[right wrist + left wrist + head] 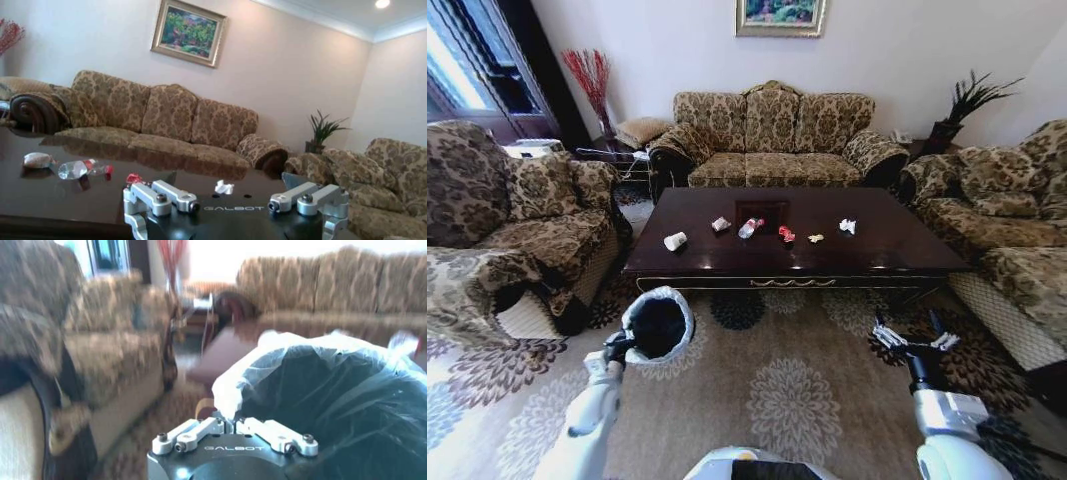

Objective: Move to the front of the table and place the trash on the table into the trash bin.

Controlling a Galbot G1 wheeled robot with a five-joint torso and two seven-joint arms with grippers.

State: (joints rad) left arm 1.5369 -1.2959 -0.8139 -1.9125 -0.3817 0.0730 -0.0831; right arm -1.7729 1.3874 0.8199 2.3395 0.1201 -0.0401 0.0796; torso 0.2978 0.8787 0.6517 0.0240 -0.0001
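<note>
Head view: the dark brown surface (pixel 897 250) is seen lying crosswise ahead, its long axis running left to right, between three patterned sofas. The trash is strung along that axis in a loose row. A white paper cup (pixel 675 241) is tipped on its side at the left, then come a crumpled paper wad (pixel 720 224), a clear bottle (pixel 750 228) with a red cap lying flat and angled with the cap toward the right, a red wrapper (pixel 786 234), a yellow scrap (pixel 816 238) and another white wad (pixel 847 226) at the right.

The trash bin (pixel 658 324) is held on the left, in front of the surface's left corner, its mouth tipped up toward the camera. The left pincer (pixel 233 424) is closed on the bin's bag-lined rim. The right pincer (pixel 916 338) is held low on the right, over the carpet, its fingers spread wide with nothing between them.
</note>
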